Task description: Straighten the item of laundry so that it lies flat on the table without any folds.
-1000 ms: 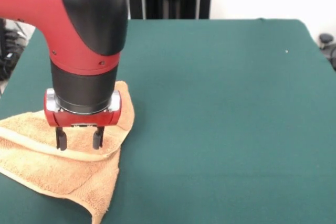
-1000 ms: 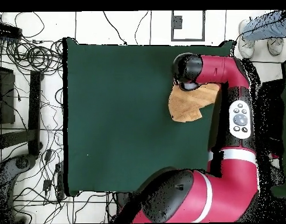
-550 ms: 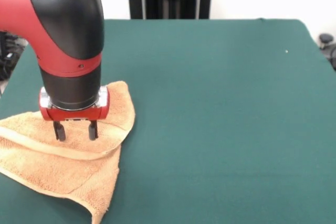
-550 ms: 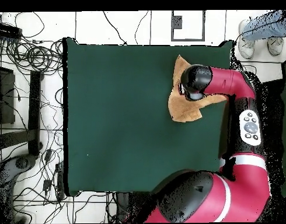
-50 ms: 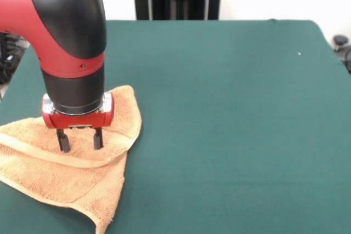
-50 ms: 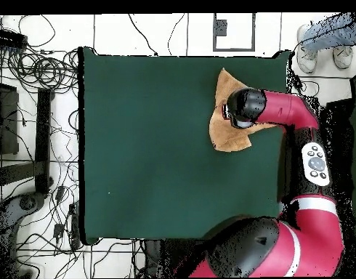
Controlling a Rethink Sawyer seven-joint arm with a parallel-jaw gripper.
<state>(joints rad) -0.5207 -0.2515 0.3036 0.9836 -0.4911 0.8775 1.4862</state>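
Towel [image 5: 66,176] lies crumpled near the table's [image 5: 230,113] left front corner in the front view, long axis running from its rounded far end toward a pointed corner at the near edge. Tan-orange terry, one layer folded over another, a raised fold line crossing it. Gripper [image 5: 80,142] stands upright over the fold, fingers apart, tips seemingly just touching cloth; contact unclear.

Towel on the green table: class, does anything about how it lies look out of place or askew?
Yes. The tan towel is not flat: an upper layer is folded over a lower one, a corner trails toward the table's near edge, and it sits skewed by the side edge. The end effector stands open over the fold.
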